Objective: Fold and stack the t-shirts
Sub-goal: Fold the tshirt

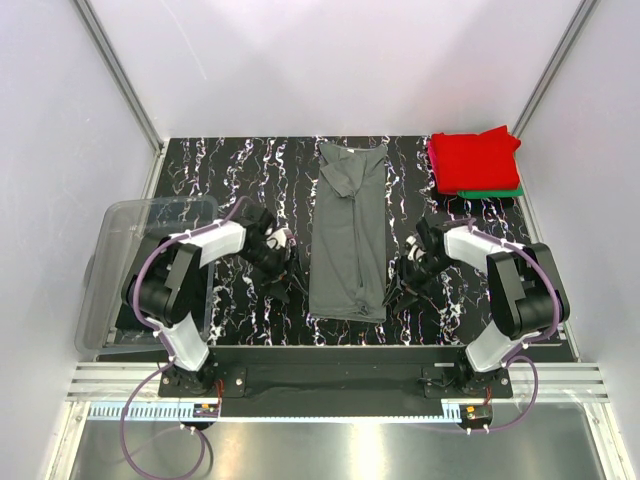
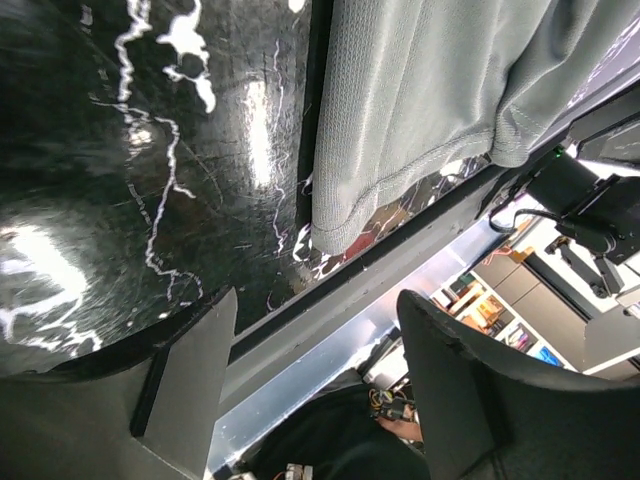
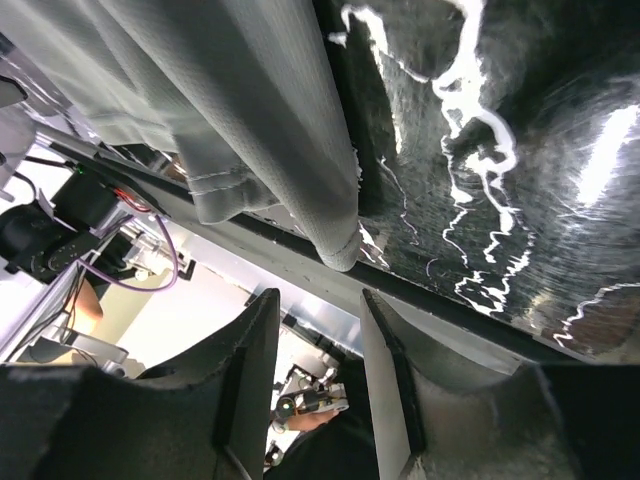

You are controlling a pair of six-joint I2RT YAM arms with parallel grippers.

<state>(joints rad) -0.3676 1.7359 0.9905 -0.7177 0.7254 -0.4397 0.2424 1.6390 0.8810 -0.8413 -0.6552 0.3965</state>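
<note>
From above, your grey shirt [image 1: 348, 235] lies mid-table [image 1: 230, 165], folded lengthwise. Left wrist: the left claw [image 2: 315, 330] gapes empty beside its near end. Right wrist: the right claw [image 3: 318, 310] likewise. Next, probably pinch both near corners and fold away.

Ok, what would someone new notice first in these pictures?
The dark grey t-shirt, folded into a long strip down the middle of the black marbled table. Next, the bright red t-shirt folded atop a green t-shirt at the far right corner. The left gripper and right gripper sit open on either side of the grey shirt's near end.
</note>
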